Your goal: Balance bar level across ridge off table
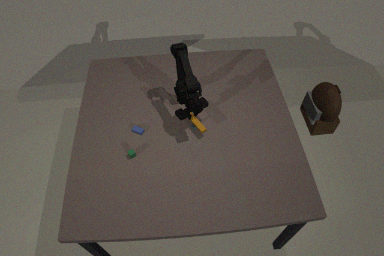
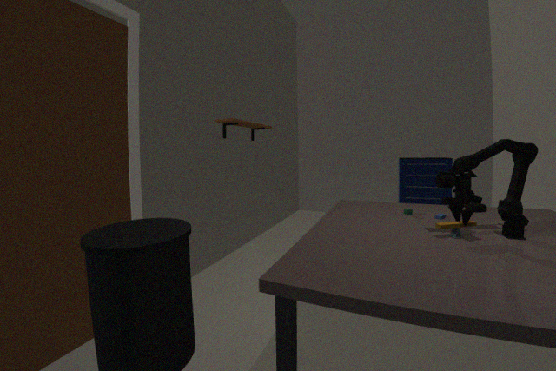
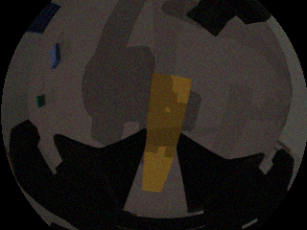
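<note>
- You had the black parallel-jaw gripper (image 1: 189, 113) clenched on the flat yellow rectangular bar (image 1: 198, 123), near its middle.
- The bar hung roughly level, just above the small dark teal ridge block (image 2: 456, 232) on the brown table (image 2: 359, 268).
- By my judgement, you had done the carrying; settling the bar and letting go remained.
- The exterior view showed the ridge under the bar; the wrist view hid it.

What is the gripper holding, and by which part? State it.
The gripper is shut on the flat yellow bar, gripping it near its middle; the bar juts out on both sides of the fingers.
</note>
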`<action>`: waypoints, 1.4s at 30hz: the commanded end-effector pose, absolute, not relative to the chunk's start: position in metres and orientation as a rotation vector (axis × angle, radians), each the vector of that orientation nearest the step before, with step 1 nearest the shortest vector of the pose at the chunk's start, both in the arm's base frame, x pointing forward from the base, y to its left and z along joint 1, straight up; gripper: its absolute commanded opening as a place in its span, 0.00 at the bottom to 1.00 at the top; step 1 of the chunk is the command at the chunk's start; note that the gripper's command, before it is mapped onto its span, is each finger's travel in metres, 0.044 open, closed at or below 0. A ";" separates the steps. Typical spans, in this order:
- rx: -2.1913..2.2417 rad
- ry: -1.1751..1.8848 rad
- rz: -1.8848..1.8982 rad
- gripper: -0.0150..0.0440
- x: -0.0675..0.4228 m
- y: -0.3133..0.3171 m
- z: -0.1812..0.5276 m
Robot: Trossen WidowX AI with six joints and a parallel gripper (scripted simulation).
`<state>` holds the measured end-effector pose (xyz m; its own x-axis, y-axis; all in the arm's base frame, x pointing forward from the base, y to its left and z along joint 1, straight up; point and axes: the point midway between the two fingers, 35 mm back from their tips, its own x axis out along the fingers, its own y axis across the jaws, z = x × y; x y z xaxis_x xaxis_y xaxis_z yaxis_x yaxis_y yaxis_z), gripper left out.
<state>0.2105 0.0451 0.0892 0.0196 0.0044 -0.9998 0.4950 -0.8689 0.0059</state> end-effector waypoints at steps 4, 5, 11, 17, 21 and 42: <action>1.951 0.507 -1.914 0.25 0.210 0.045 0.089; 1.950 0.510 -1.910 0.25 0.211 0.045 0.089; 1.950 0.510 -1.910 0.25 0.211 0.045 0.089; 1.950 0.510 -1.910 0.25 0.211 0.045 0.089; 1.950 0.510 -1.910 0.25 0.211 0.045 0.089; 1.950 0.510 -1.910 0.54 0.211 0.045 0.089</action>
<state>0.2106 0.0451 0.0893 0.0199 0.0047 -0.9998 0.4949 -0.8689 0.0058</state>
